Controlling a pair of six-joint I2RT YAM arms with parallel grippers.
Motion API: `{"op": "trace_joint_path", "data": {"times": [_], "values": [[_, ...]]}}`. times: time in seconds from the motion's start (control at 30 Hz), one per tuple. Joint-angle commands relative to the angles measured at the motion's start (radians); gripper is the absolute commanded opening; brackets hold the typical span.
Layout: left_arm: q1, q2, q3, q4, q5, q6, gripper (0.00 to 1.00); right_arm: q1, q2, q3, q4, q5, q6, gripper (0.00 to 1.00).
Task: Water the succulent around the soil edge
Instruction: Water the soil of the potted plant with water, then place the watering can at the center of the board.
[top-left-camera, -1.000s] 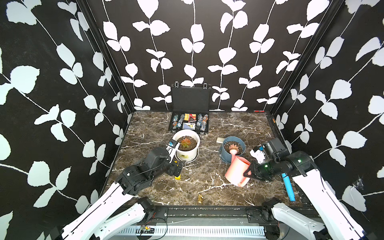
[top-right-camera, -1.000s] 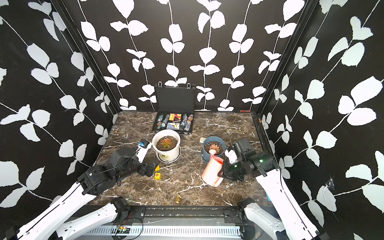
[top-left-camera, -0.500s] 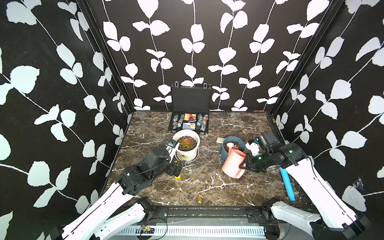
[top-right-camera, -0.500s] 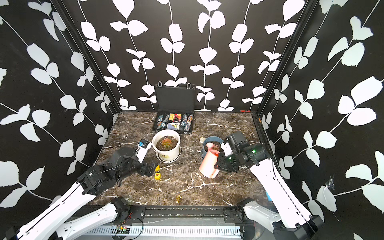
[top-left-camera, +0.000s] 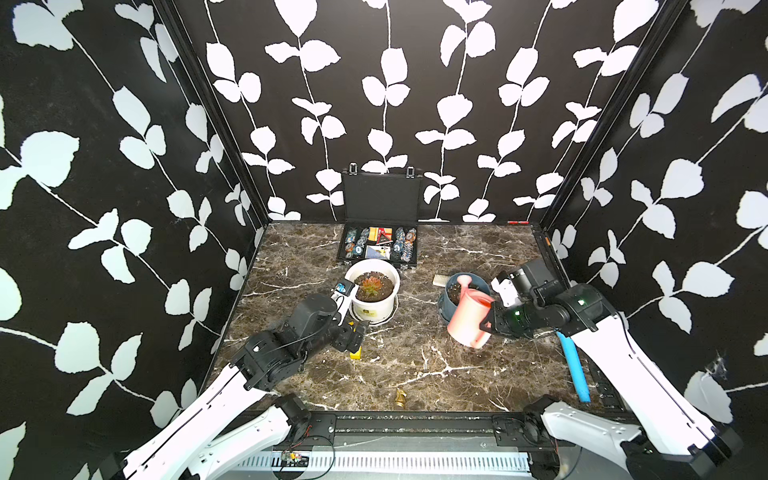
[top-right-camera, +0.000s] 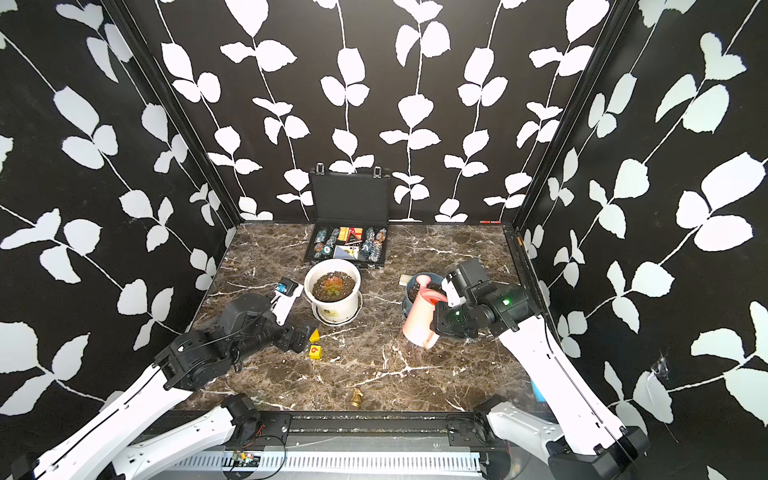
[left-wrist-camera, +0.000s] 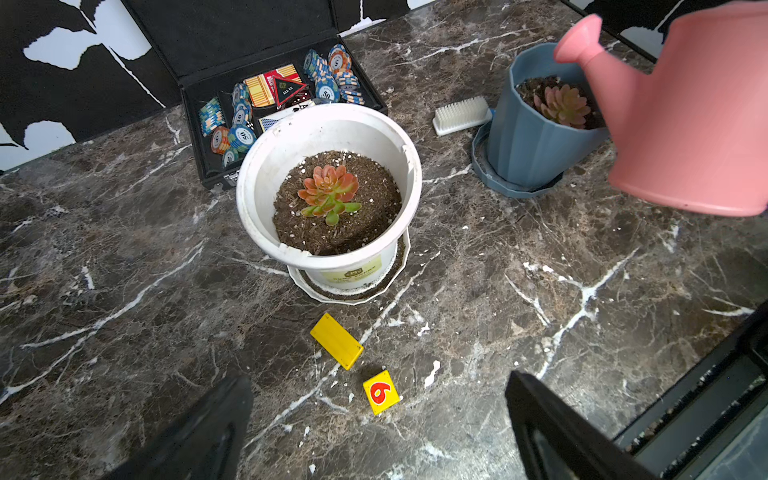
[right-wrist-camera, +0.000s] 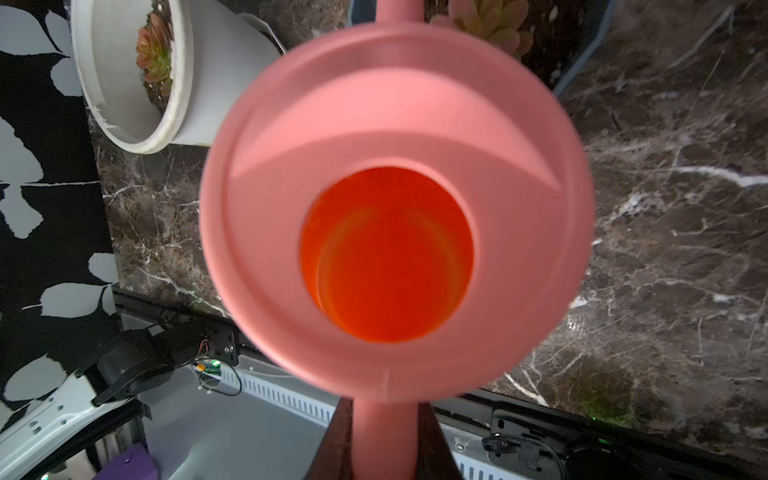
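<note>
One watering can (top-left-camera: 469, 316) gripped by right end effector (top-left-camera: 488, 325).

Three black walls (top-left-camera: 415, 137) printed with white leafy vines enclose a dark brown marble tabletop (top-left-camera: 457, 365) veined in white. Black posts (top-left-camera: 215, 124) rise from its two far corners. The light is even, with only soft shadows.
</note>
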Motion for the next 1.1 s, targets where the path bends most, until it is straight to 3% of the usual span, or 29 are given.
{"op": "trace_joint_path", "data": {"times": [0.0, 0.37, 0.63, 0.87, 1.07], "values": [[0.006, -0.012, 0.004, 0.008, -0.047, -0.005, 0.99, 0.068, -0.031, 0.036, 0.089, 0.156, -0.013, 0.00], [0.031, -0.086, -0.002, 0.013, -0.226, -0.035, 0.99, 0.382, -0.002, 0.096, 0.218, 0.644, -0.064, 0.00], [0.084, -0.109, 0.000, 0.006, -0.309, -0.062, 0.99, 0.605, 0.061, -0.040, 0.372, 0.917, -0.074, 0.00], [0.143, -0.121, -0.003, 0.014, -0.315, -0.074, 0.99, 0.730, 0.071, -0.208, 0.562, 0.983, -0.029, 0.00], [0.153, -0.121, -0.008, 0.023, -0.297, -0.071, 0.99, 0.776, 0.129, -0.287, 0.588, 0.982, 0.044, 0.00]]}}
